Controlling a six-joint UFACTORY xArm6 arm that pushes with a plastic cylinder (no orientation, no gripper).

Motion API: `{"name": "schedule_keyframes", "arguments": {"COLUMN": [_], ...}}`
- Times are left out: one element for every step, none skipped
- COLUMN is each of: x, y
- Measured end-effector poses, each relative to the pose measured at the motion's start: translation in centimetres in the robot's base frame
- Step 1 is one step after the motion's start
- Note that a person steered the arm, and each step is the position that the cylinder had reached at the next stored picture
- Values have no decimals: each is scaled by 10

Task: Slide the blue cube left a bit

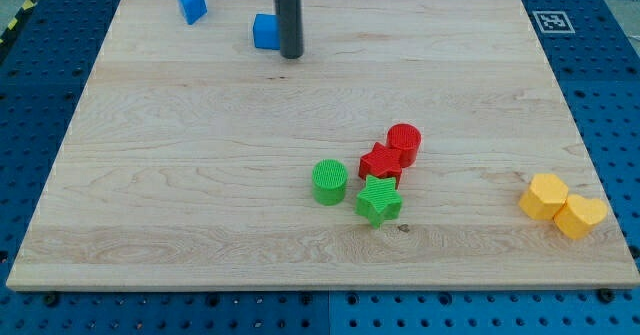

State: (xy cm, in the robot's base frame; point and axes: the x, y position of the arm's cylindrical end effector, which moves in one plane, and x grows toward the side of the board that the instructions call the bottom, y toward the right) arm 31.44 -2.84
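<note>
The blue cube (265, 31) sits near the view's top, left of centre, on the wooden board (200, 175). My dark rod comes down from the top edge and my tip (291, 55) rests on the board just to the right of the blue cube, touching or nearly touching its right side. A second blue block (191, 5), wedge-like in shape, lies further to the view's left near the top edge.
A green cylinder (329, 182), a green star (379, 200), a red star (381, 163) and a red cylinder (404, 142) cluster right of centre. Two yellow blocks (546, 196) (580, 216) sit at the lower right edge. A marker tag (551, 21) is at top right.
</note>
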Motion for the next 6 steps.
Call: {"name": "schedule_keyframes", "arguments": {"x": [-13, -36, -40, -40, -40, -40], "y": [17, 11, -11, -38, -69, -96]}}
